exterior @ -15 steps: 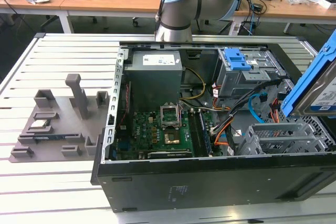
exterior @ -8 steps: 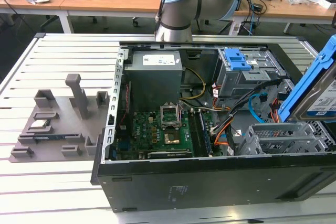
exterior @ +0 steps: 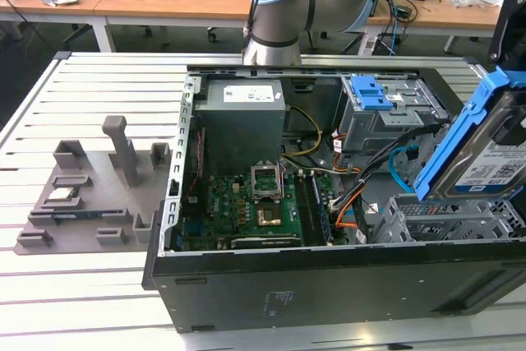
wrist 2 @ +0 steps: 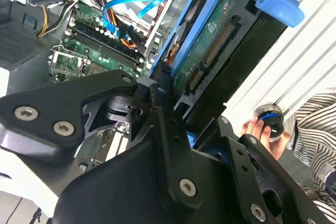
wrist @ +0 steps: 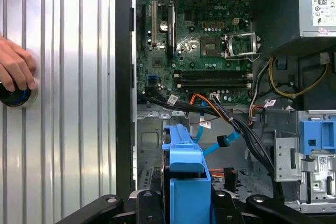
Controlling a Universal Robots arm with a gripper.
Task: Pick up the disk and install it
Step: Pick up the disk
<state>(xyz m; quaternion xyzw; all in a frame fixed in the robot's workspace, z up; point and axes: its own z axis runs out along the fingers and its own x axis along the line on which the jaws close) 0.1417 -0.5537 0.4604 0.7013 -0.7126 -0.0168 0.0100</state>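
Above one open computer case [exterior: 246, 293], the single gripper [wrist 2: 181, 103] clamps one disk [exterior: 493, 154], held tilted over one drive cage [exterior: 444, 219]

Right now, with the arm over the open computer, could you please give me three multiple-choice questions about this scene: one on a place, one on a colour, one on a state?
1. Where is the disk relative to the computer case?
A. flat on its bottom
B. tilted above its end at the exterior view's right
C. outside it, at the exterior view's left

2. What colour is the bracket framing the disk?
A. red
B. yellow
C. blue

3. How do the jaws of the gripper stand?
A. shut on the disk
B. open, holding nothing
C. shut on a cable

Answers:
1 B: the exterior view shows it slanted over the drive cage.
2 C: blue plastic shows around it in both wrist views.
3 A: the second wrist view shows the disk clamped between them.
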